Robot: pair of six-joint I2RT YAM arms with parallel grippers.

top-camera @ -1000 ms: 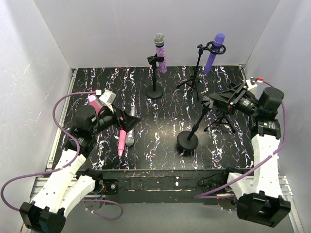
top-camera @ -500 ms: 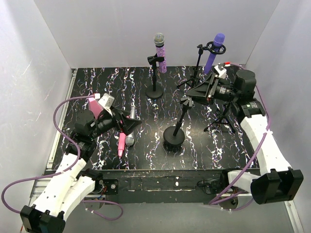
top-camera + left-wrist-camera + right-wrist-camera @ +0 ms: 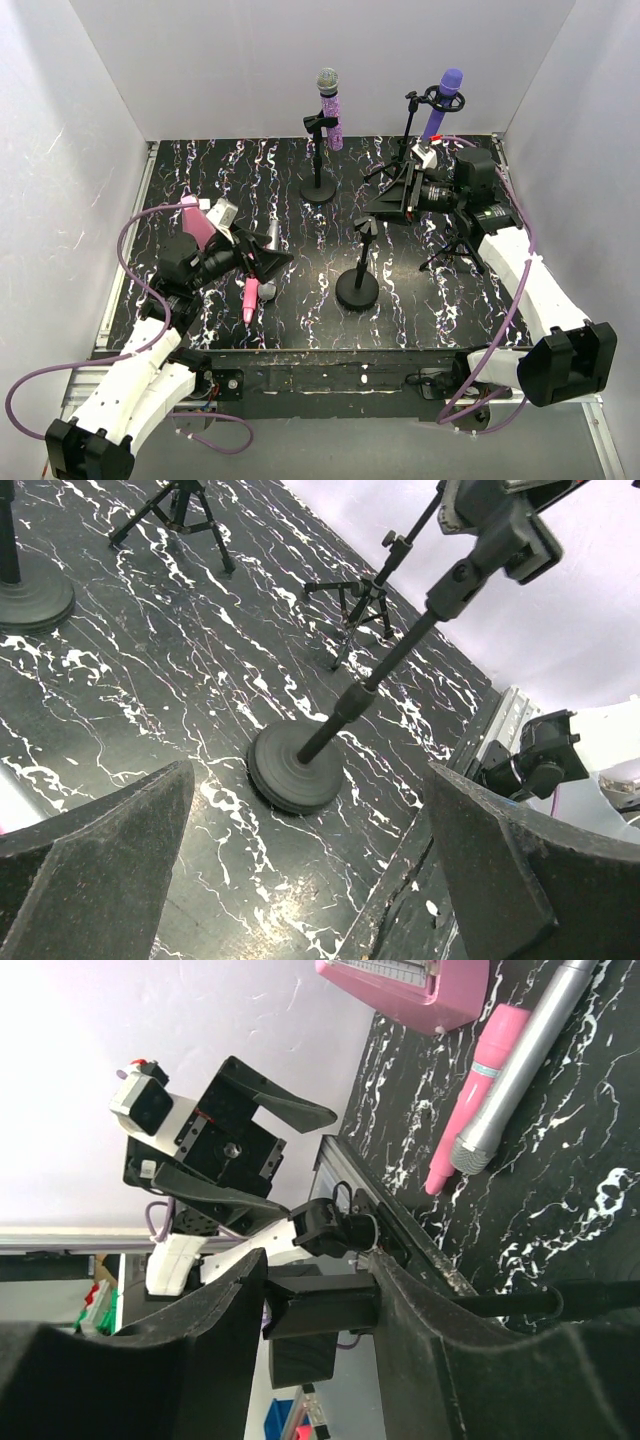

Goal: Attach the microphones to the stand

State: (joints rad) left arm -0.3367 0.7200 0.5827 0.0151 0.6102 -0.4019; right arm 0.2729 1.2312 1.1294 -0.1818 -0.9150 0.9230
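Observation:
A plain pink microphone [image 3: 248, 299] and a silver-grey microphone [image 3: 268, 292] lie side by side on the black marbled table; the right wrist view also shows the pink microphone [image 3: 478, 1090] and the silver-grey one [image 3: 520, 1070]. My left gripper [image 3: 268, 260] hovers open well above them, its jaws [image 3: 320, 880] wide apart and empty. My right gripper [image 3: 378, 214] is opening around the clip [image 3: 320, 1312] at the top of a round-base stand [image 3: 357, 289]. The glittery microphone [image 3: 330, 108] and the purple microphone [image 3: 441, 104] sit upright in stands at the back.
A pink wedge [image 3: 196, 222] lies beside my left arm. An empty tripod stand [image 3: 456, 252] stands under my right arm. The purple microphone's tripod [image 3: 402, 152] and the glittery one's round base [image 3: 318, 188] are at the back. White walls close in three sides.
My right gripper has carried the round-base stand leftward to the middle of the table, where it now stands more upright. The left gripper has shifted only slightly.

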